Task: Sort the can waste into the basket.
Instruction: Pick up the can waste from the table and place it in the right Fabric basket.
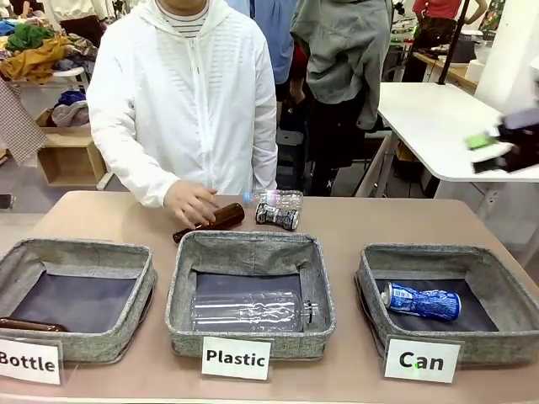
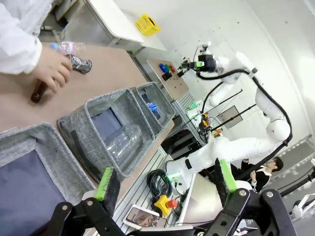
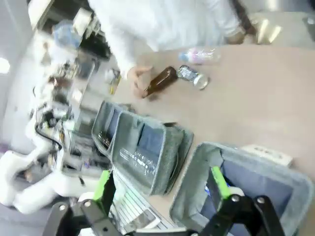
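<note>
Half done: the blue can [image 1: 422, 302] lies in the basket [image 1: 497, 341]; the black can [image 1: 277, 216] sits at the table's [image 1: 379, 227] far edge (beside a person's hand [image 1: 189, 202]). The left gripper [image 2: 165, 173] and right gripper [image 3: 160, 177] are spread, empty.

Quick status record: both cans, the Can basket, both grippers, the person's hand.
blue can: lying inside Can basket
black can: on table, far side, beside clear plastic bottle
left gripper: open, empty
right gripper: open, empty
person's hand: on brown glass bottle
left to sort: black can
</note>
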Controlling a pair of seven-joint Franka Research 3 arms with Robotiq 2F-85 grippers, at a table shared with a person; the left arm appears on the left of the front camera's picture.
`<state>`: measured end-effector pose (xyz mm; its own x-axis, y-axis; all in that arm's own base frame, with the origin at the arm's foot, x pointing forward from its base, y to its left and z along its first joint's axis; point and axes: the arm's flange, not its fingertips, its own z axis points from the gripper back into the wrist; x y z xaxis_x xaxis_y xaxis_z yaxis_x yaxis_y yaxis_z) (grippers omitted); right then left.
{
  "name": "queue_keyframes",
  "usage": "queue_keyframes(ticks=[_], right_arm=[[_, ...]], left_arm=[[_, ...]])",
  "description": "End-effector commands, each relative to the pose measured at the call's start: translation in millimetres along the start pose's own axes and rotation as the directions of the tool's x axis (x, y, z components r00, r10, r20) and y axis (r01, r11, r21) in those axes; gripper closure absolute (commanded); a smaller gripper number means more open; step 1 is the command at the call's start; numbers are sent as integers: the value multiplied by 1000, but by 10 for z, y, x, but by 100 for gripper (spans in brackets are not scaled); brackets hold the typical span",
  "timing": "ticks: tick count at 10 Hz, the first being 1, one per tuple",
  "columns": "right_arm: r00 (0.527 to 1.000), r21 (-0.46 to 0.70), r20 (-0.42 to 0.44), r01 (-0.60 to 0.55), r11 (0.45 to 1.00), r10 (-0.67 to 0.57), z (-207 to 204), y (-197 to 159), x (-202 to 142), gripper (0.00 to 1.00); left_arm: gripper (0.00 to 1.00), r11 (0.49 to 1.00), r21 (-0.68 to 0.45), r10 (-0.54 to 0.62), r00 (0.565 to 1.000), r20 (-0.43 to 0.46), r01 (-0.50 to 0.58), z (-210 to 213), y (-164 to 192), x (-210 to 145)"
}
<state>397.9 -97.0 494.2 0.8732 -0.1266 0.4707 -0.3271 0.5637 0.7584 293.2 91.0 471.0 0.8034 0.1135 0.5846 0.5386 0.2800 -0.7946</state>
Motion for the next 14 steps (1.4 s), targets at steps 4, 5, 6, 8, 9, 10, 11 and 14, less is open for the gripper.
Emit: queue_keyframes(ticks=[4, 5, 6, 8, 9, 10, 11, 14], right_arm=[[977, 49, 172, 117, 992, -124, 146, -415, -407, 0], [977, 49, 172, 117, 992, -124, 146, -415, -407, 0], [977, 49, 172, 117, 992, -124, 146, -415, -407, 0], [987, -13, 152, 53, 998, -51, -185, -255, -312, 0], [993, -96, 109, -30, 995, 40, -471, 29, -110, 0], [990, -176, 75, -107, 978, 122, -764, 321, 111, 0], [983, -264, 53, -158, 952, 177, -984, 514, 254, 0], [885, -369, -191, -465, 804, 424, -2043, 1061, 578, 0]], left_arm=[[0, 1000, -14, 12, 1000, 13, -12, -28, -31, 3], [0, 1000, -14, 12, 1000, 13, -12, -28, -31, 3], [0, 1000, -14, 12, 1000, 13, -12, -28, -31, 3], [0, 1000, -14, 12, 1000, 13, -12, -28, -31, 3], [0, 1000, -14, 12, 1000, 13, -12, -28, -31, 3], [0, 1000, -14, 12, 1000, 13, -12, -28, -31, 3], [0, 1000, -14, 12, 1000, 13, -12, -28, -31, 3], [0, 1000, -14, 12, 1000, 13, -12, -28, -31, 3]])
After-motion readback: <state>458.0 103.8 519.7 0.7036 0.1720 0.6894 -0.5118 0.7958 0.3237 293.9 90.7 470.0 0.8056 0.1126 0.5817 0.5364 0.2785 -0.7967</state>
